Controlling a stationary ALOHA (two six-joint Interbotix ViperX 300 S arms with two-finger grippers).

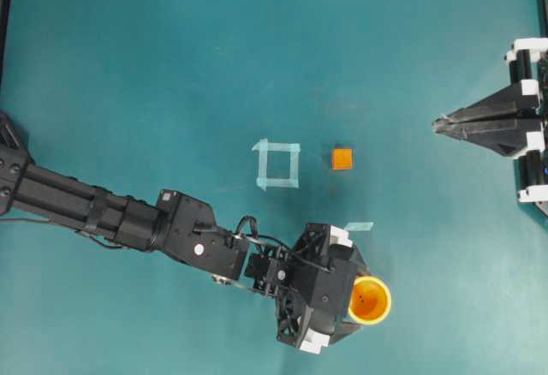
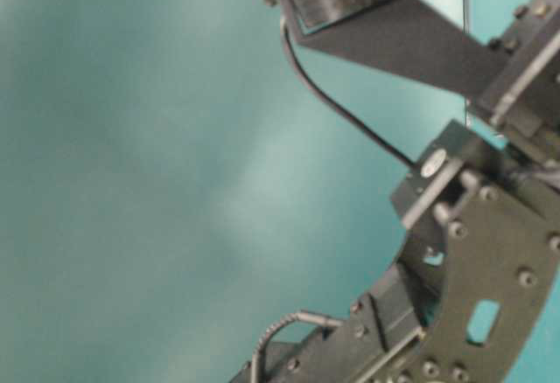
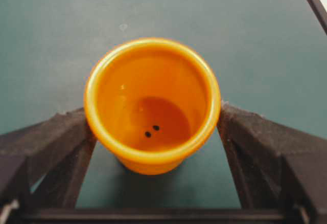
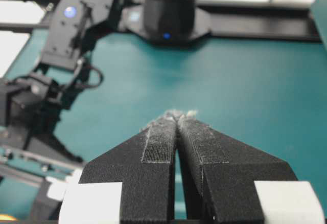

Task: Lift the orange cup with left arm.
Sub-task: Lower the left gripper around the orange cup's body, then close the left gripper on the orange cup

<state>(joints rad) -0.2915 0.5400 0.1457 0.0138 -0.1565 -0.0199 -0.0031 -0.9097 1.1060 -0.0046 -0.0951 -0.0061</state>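
Left wrist view: cup (image 3: 152,104) centre frame, between spread fingers (image 3: 56,142) of left gripper (image 3: 153,132), unclenched. Step: pre-grasp. Next: close, lift.

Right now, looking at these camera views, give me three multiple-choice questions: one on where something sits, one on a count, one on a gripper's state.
1. Where does the orange cup stand relative to the left gripper?
A. Between its fingers
B. Beside the tape square
C. Under the right gripper

2. How many dark specks lie on the cup's floor in the left wrist view?
A. None
B. Two
C. Five

3. How do the right gripper's jaws stand?
A. Wide apart
B. Shut on the orange cube
C. Shut on nothing

Answers: 1 A, a finger flanks the cup on each side; 2 B, two specks show near the middle; 3 C, the pads meet at the tips with nothing between, and the orange cube sits alone on the table.
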